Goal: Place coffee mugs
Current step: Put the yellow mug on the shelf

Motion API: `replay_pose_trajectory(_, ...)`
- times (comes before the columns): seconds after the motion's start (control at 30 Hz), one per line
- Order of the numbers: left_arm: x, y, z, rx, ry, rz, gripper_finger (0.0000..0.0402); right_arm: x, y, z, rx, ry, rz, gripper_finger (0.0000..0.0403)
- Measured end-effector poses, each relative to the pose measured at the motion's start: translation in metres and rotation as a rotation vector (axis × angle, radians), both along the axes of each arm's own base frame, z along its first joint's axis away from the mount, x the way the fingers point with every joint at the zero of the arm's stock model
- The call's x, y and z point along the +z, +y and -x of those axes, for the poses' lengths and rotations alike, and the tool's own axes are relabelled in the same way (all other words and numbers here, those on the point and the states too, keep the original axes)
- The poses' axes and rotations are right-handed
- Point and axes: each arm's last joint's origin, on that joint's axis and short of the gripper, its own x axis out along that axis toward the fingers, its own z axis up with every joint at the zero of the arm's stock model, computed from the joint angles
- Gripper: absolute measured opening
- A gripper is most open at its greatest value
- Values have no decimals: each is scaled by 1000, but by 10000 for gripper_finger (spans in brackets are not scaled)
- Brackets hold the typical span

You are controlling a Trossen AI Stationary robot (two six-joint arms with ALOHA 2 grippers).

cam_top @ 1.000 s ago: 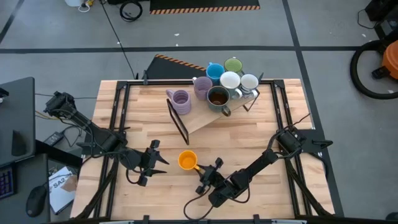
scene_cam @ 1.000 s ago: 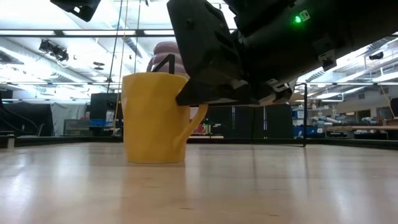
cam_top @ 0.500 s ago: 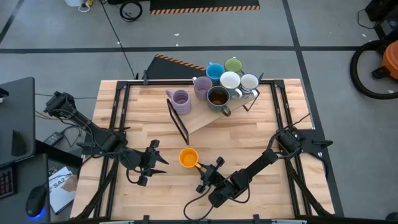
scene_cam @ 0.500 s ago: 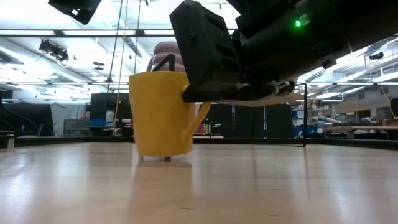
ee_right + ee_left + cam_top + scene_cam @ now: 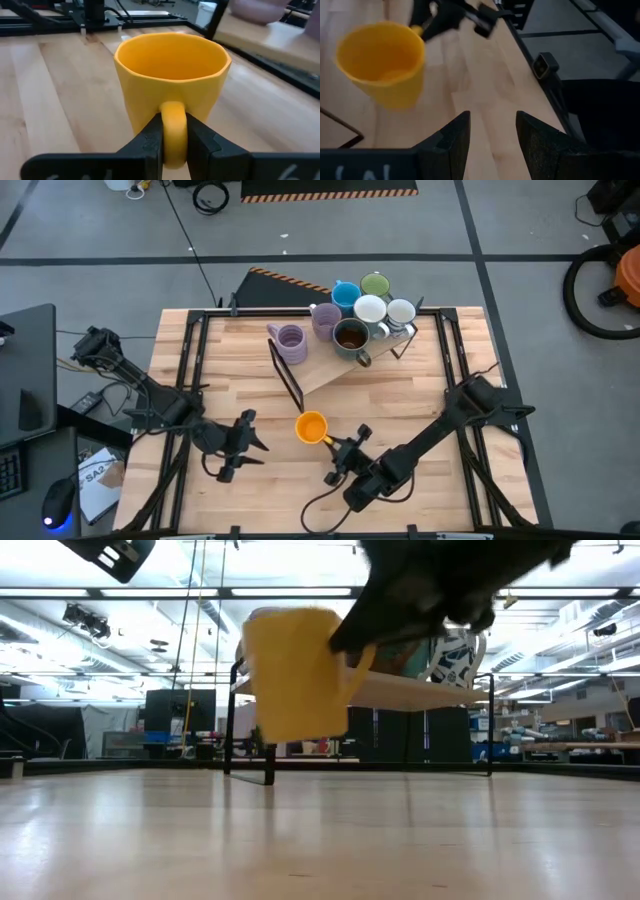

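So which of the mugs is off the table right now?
The orange mug: the right gripper holds it by its handle, clear of the wood. The others sit on the raised board.

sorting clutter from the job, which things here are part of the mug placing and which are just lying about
Job: orange mug, held by its handle in the right gripper; other mugs on the wooden rack.

Lying about: left gripper, waiting open; computer mouse; vacuum.

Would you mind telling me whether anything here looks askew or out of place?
Only the orange mug: it hangs tilted above the table, held by its handle in the right gripper, apart from the other mugs on the board.
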Motion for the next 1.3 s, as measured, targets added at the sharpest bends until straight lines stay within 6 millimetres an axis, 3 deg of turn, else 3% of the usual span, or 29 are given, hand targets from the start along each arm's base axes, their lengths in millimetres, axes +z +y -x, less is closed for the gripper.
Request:
replay_pose_trajectory(0.37,0,-5,4,-29,-2,-3,167,64,-17,27,-50,-37,52,61)
replay_pose_trajectory(0.57,-3,-6,2,-19,1,-19,167,87,-29,34,-109,-83,103,61)
replay_pose_trajectory(1.3,-7,-3,2,53,-8,-64,167,102,-85,-1,-225,-88,97,61)
